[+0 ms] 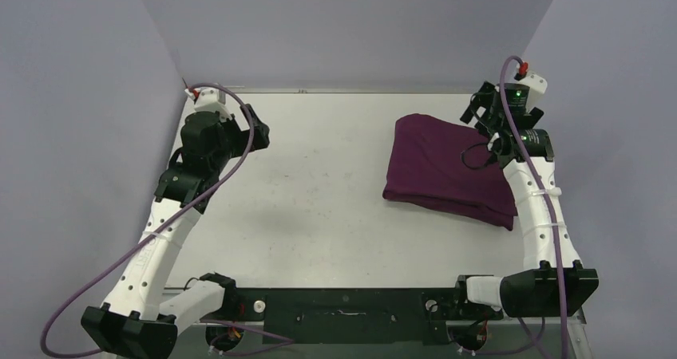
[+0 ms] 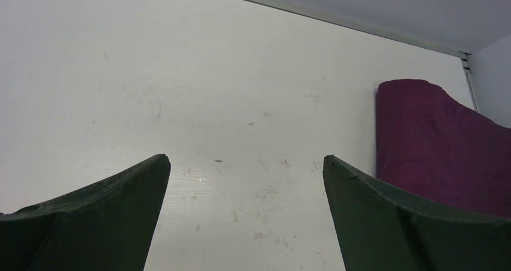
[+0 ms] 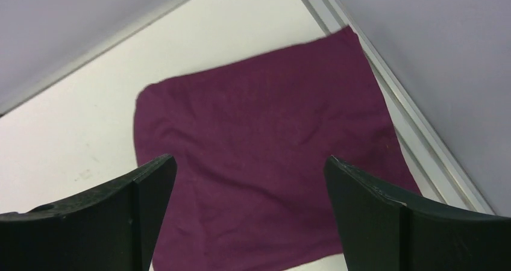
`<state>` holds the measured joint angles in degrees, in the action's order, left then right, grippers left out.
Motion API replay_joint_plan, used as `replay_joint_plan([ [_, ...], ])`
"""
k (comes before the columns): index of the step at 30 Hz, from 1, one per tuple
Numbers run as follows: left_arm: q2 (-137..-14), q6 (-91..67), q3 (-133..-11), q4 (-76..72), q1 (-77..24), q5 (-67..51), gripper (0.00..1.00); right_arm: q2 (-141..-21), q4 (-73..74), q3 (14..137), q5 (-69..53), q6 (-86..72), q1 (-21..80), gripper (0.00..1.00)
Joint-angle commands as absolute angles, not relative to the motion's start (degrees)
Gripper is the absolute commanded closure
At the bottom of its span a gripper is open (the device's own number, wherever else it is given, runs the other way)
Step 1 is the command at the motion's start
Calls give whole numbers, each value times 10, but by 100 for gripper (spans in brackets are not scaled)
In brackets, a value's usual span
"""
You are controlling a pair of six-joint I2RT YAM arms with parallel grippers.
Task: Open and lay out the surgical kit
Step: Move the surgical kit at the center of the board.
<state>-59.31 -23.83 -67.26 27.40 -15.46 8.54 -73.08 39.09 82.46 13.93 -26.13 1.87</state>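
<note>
Top external view is showing the whole table [image 1: 319, 215], with the surgical kit [image 1: 447, 171] lying at about three o'clock as a folded dark purple cloth bundle that is covering whatever is inside. Only this view is taking in both arms at once. The left gripper [image 1: 259, 136] is hanging at about ten o'clock, well apart from the bundle. The right gripper [image 1: 479, 108] is hovering at about two o'clock, by the bundle's far right corner, and a green lamp [image 1: 517, 95] is glowing on its wrist.

Left wrist view is adding faint scuffs on the white tabletop and is catching the bundle side-on at its three o'clock. Right wrist view is looking down on the cloth's wrinkles and on the metal rail [image 3: 416, 132] running just beside the cloth.

Both pairs of jaws are standing wide apart, gripping nothing and touching nothing. The left pair is framing bare table and the right pair is framing the purple cloth below.
</note>
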Motion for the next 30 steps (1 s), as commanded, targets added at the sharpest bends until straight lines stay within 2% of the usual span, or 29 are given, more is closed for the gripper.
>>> replay_joint_plan([
  [1,-593,-276,-665,180,-156,41,4,-723,409,814,147,-270,7,10],
  [7,-588,-271,-584,114,-134,29,4,-739,385,814,187,-266,-7,10],
  [14,-611,-274,-597,105,-66,-18,4,-828,370,898,131,-213,-90,10],
  [17,-623,-279,-595,100,-46,-21,4,-904,375,961,77,-185,-126,10],
  [20,-635,-259,-605,100,-50,-5,4,-983,405,1035,-63,-206,-172,10],
  [23,-652,-231,-622,126,-49,-9,4,-1032,428,1050,-113,-230,-193,9],
  [25,-670,-223,-639,160,-48,-37,4,-1044,443,1036,-94,-227,-195,7],
  [30,-698,-243,-635,189,-47,-74,4,-1024,448,955,43,-199,-195,7],
])
